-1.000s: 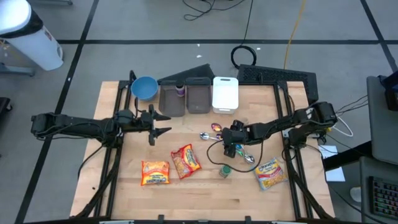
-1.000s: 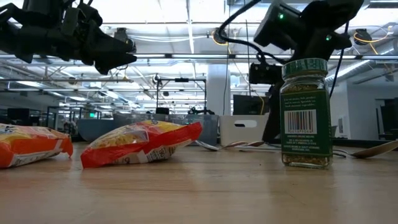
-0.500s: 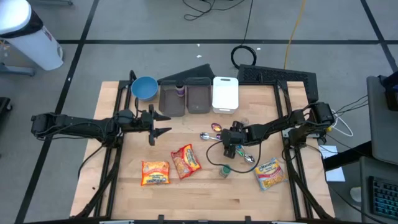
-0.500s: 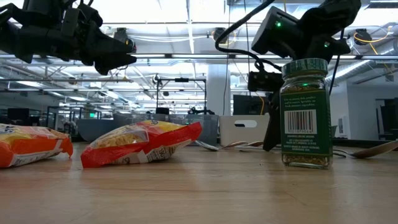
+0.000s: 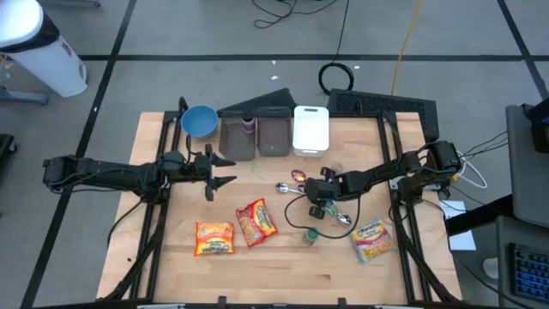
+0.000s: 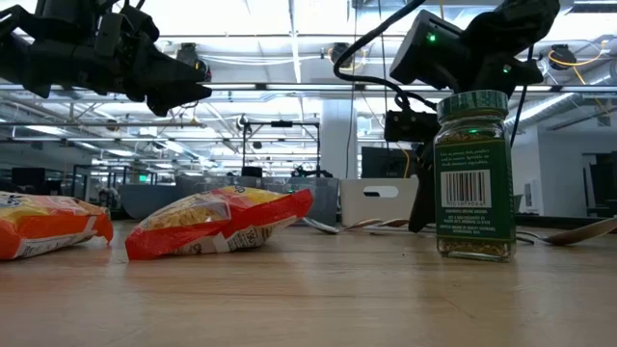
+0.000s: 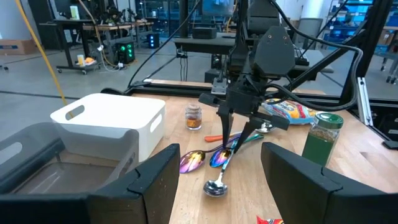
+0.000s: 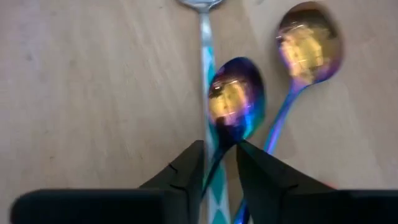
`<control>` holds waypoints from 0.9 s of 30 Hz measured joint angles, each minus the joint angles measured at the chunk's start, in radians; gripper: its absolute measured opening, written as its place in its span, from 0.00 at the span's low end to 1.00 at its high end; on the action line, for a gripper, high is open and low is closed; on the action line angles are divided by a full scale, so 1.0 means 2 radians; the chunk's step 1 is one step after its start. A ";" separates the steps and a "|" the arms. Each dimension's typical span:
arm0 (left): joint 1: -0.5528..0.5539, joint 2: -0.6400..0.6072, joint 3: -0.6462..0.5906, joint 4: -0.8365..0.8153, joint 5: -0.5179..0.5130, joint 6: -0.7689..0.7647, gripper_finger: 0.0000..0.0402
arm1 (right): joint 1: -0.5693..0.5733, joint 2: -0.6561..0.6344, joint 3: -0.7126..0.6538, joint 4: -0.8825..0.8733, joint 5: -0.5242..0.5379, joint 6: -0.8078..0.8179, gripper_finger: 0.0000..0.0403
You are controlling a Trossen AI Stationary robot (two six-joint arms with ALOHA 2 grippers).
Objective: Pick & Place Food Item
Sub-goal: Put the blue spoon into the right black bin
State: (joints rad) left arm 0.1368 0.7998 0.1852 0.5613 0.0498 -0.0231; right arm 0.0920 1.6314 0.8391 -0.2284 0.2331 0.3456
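Note:
My right gripper [image 8: 221,165] points steeply down at the spoons right of the table's middle [image 5: 319,209], closing on an iridescent spoon [image 8: 235,99] that lies flat on the wood. My left gripper [image 7: 221,180] hovers open and level above the table's left half [image 5: 230,171], touching nothing. Two orange noodle packets [image 5: 214,238] [image 5: 256,221] lie near the front. A yellow packet [image 5: 372,239] lies at the front right. A green-capped spice jar [image 6: 471,175] stands upright between them [image 5: 310,235]. My right gripper is closing on the iridescent spoon's handle [image 8: 219,155] with its two fingers, just behind the bowl. The fingers come from above, slanting down, and stand on either side of the handle. The spoon lies on the table with its bowl up.
A second iridescent spoon [image 8: 309,40] and a silver spoon with a teal handle [image 8: 205,62] lie right beside the one between my right gripper's fingers. Along the far edge stand a blue bowl [image 5: 199,121], two grey bins [image 5: 256,136] and a white bin [image 5: 310,129]. A small jar [image 7: 194,116] stands near it.
My right gripper's fingers have drawn closer together around the iridescent spoon's handle, with the arm staying over the same spot. The spoon has kept its place on the table.

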 joint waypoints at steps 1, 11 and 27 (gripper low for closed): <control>0.000 0.000 0.000 -0.001 0.000 0.000 0.58 | 0.000 0.000 0.000 0.000 -0.003 0.000 0.18; 0.000 0.000 0.000 -0.004 0.000 0.000 0.58 | -0.004 -0.001 0.001 0.003 -0.013 0.001 0.02; 0.000 0.000 0.000 -0.004 0.000 0.000 0.58 | -0.004 -0.023 -0.001 -0.005 -0.014 -0.004 0.01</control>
State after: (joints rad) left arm 0.1370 0.7998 0.1852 0.5535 0.0494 -0.0229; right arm 0.0845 1.5859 0.8379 -0.2382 0.2049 0.3371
